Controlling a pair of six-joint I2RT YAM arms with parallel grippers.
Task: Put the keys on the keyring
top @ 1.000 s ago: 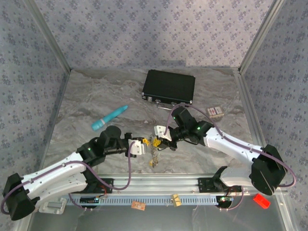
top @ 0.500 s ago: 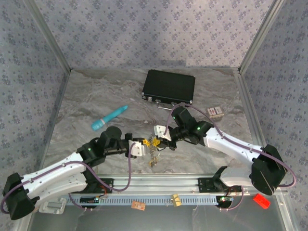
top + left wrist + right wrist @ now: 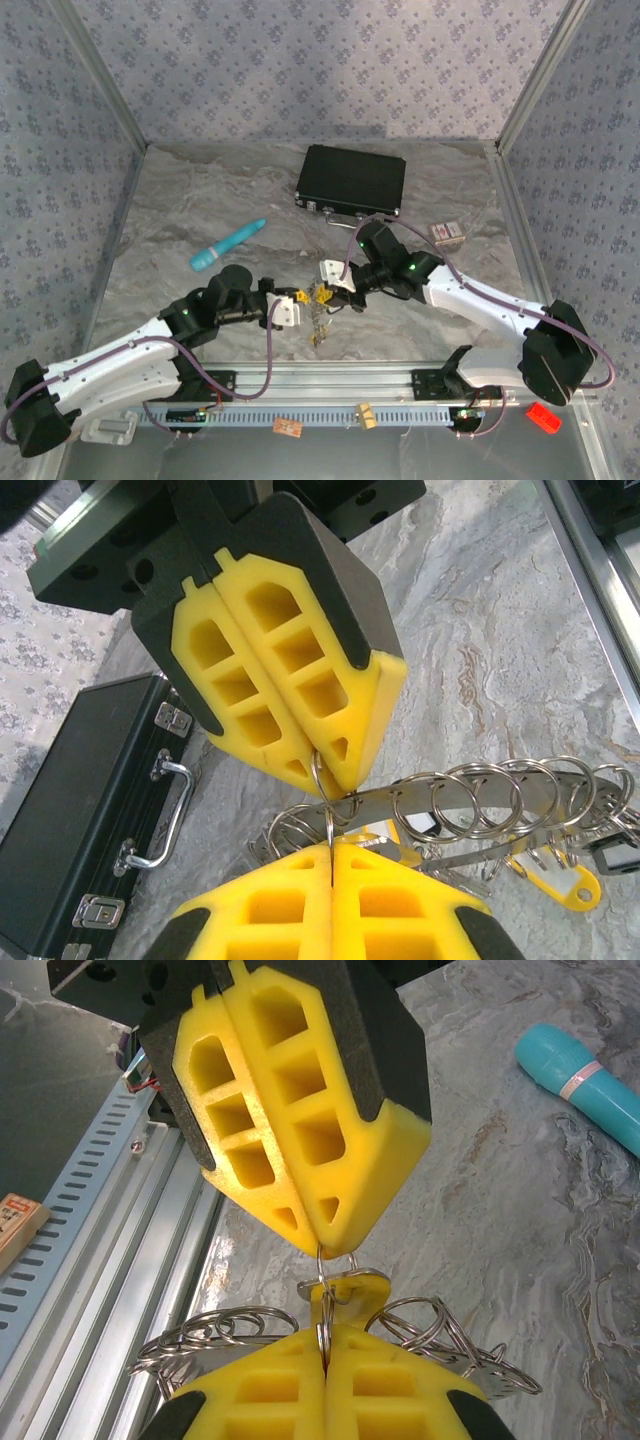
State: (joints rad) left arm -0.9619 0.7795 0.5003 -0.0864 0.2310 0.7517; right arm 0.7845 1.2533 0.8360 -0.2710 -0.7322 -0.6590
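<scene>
Above the table's front middle my two grippers meet tip to tip. The grey metal keyring (image 3: 470,798) hangs between them, a flat strip with several small split rings along its rim; it also shows as keyring (image 3: 372,1282) and keyring (image 3: 320,297). My left gripper (image 3: 331,848) is shut on a small split ring (image 3: 330,825) hooked into the strip. My right gripper (image 3: 323,1340) is shut on a split ring (image 3: 324,1312) at the same spot. Keys (image 3: 319,328) dangle below, among them a yellow-tagged key (image 3: 562,886). In the top view the left gripper (image 3: 300,303) faces the right gripper (image 3: 336,284).
A black rectangular case (image 3: 351,181) lies at the back, also seen as the case (image 3: 70,820). A teal stick (image 3: 228,245) lies to the left, shown as the stick (image 3: 585,1080). A small card box (image 3: 447,232) sits at the right. The metal rail (image 3: 330,385) runs along the front edge.
</scene>
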